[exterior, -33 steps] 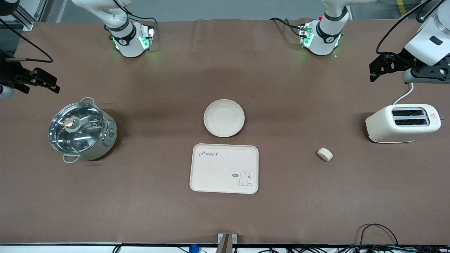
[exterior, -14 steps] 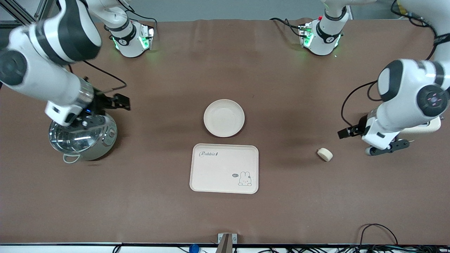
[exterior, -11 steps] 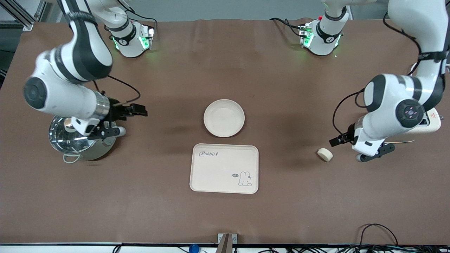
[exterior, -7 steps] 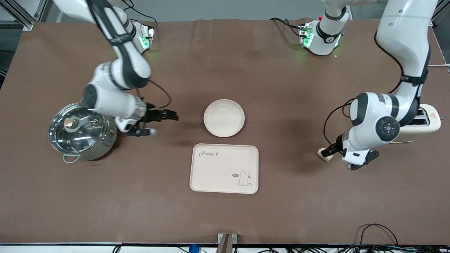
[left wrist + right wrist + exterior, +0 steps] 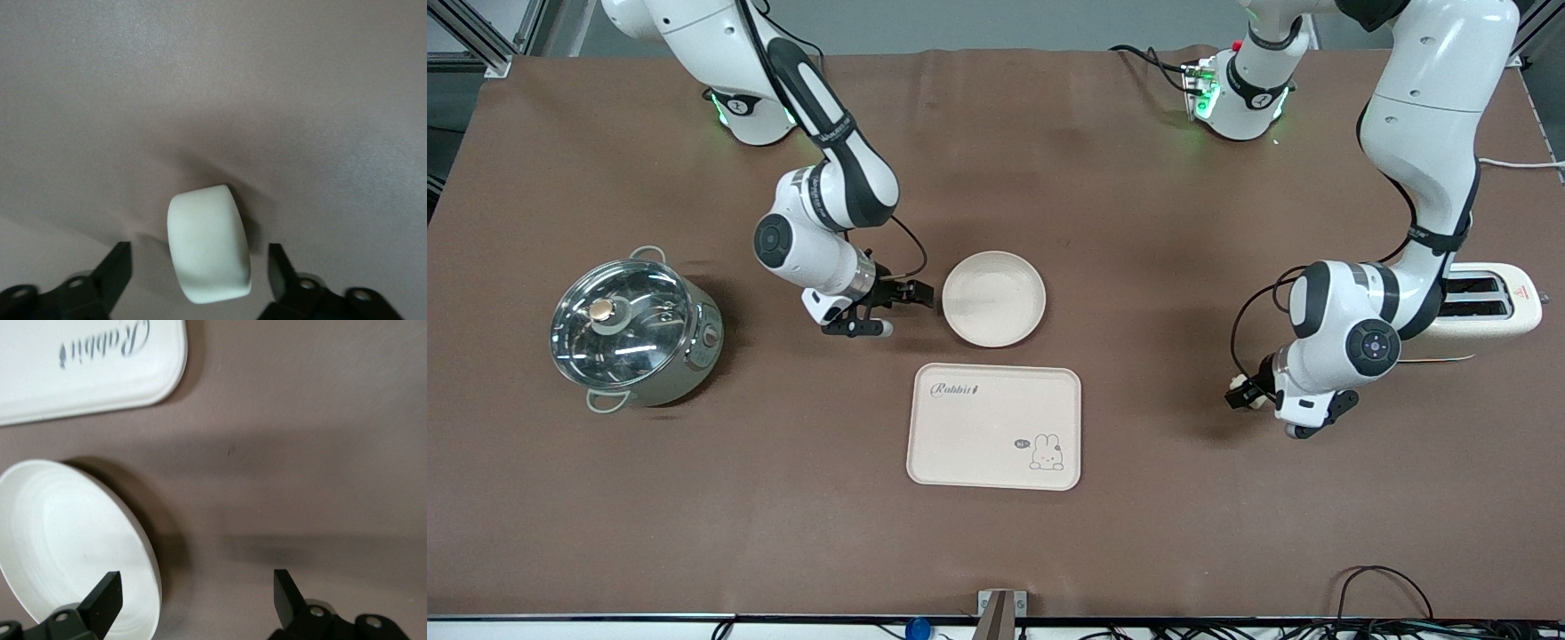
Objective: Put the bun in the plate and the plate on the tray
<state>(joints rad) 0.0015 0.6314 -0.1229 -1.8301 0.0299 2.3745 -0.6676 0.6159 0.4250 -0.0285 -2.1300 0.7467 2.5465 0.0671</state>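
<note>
The bun point(image 5: 209, 253) lies on the brown table toward the left arm's end. My left gripper point(image 5: 198, 270) is open and low around it, one finger on each side, neither touching; in the front view the left gripper point(image 5: 1245, 392) covers most of the bun. The round plate point(image 5: 993, 298) sits mid-table, empty. My right gripper point(image 5: 920, 293) is open at the plate's rim on the side toward the right arm's end. In the right wrist view the right gripper point(image 5: 197, 595) straddles the rim of the plate point(image 5: 67, 540). The tray point(image 5: 994, 427) lies empty, nearer to the front camera than the plate.
A steel pot point(image 5: 636, 333) with a glass lid stands toward the right arm's end. A cream toaster point(image 5: 1485, 307) stands toward the left arm's end, partly hidden by the left arm. The tray's lettered corner point(image 5: 87, 367) shows in the right wrist view.
Both arms have swung in from the table's ends and come down. The left gripper has closed in on the bun and now straddles it. The right gripper has reached the plate's rim.
</note>
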